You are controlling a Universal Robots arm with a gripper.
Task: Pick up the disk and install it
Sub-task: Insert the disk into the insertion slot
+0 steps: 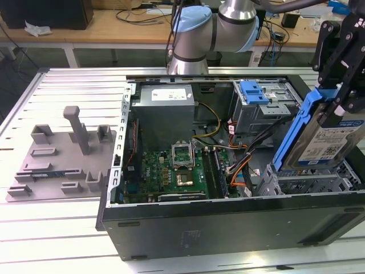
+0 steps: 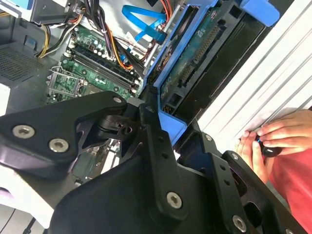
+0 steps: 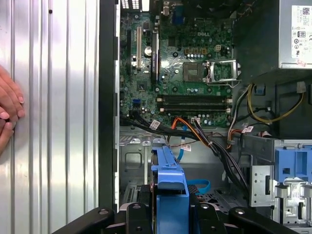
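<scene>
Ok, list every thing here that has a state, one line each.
tool, shut on the disk.
disk, held tilted, not yet seated.
computer case, lying on its side, panel off.
CPU socket, cover flipped open.
hand, resting on the table.

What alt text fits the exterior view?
The gripper holds the disk tilted over the drive bay at the exterior view's right end of an open case. Its motherboard lies exposed; a grey fixture sits at the exterior view's left.
</scene>
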